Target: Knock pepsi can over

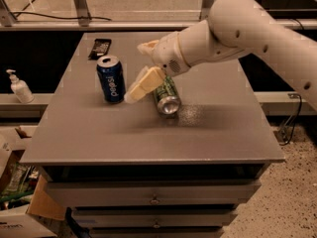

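Nearest on the tabletop [148, 138], the green can [166, 96] lies on its side with its silver top towards the camera, its long axis running roughly from 5 to 11 o'clock. Just behind it, at its 10 o'clock, the tool [133, 93] hangs low over the tabletop on the white arm [233, 29], which reaches in from 2 o'clock; whether the tool is open or closed I cannot tell. The pepsi can [111, 78] stands upright, long axis vertical, just beside the tool's tip at about 9 o'clock, and I cannot tell whether they touch. I judge the coming push should run towards 9 o'clock and meet the can's wall high up, so that it tips rather than slides. Farthest, at 12 o'clock from the pepsi can, lies a flat black packet [100, 47]
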Robot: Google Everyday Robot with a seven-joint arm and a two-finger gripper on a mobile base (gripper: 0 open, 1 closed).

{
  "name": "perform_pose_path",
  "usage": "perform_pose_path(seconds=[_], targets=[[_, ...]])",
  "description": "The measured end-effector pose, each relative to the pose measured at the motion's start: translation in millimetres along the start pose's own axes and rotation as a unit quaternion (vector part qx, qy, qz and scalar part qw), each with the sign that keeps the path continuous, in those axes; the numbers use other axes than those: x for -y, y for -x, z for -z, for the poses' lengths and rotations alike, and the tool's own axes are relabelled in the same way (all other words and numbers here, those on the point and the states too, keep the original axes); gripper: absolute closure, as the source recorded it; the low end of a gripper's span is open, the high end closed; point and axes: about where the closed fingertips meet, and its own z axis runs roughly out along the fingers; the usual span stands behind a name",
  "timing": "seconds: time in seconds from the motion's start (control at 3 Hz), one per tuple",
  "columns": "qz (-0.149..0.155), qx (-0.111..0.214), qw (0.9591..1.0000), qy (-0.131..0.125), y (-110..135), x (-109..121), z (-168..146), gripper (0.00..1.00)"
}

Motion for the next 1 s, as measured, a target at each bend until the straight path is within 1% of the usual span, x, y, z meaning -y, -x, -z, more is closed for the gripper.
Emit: perform_pose_path(seconds=[0.33, 0.67, 1.0], targets=[[0.013, 0.035, 0.9993, 0.005, 15, 4, -31, 0.00], [0.008, 0.053, 0.9985, 0.009, 18, 4, -51, 0.00], [-0.002, 0.060, 0.9981, 0.013, 14, 1, -64, 0.16]])
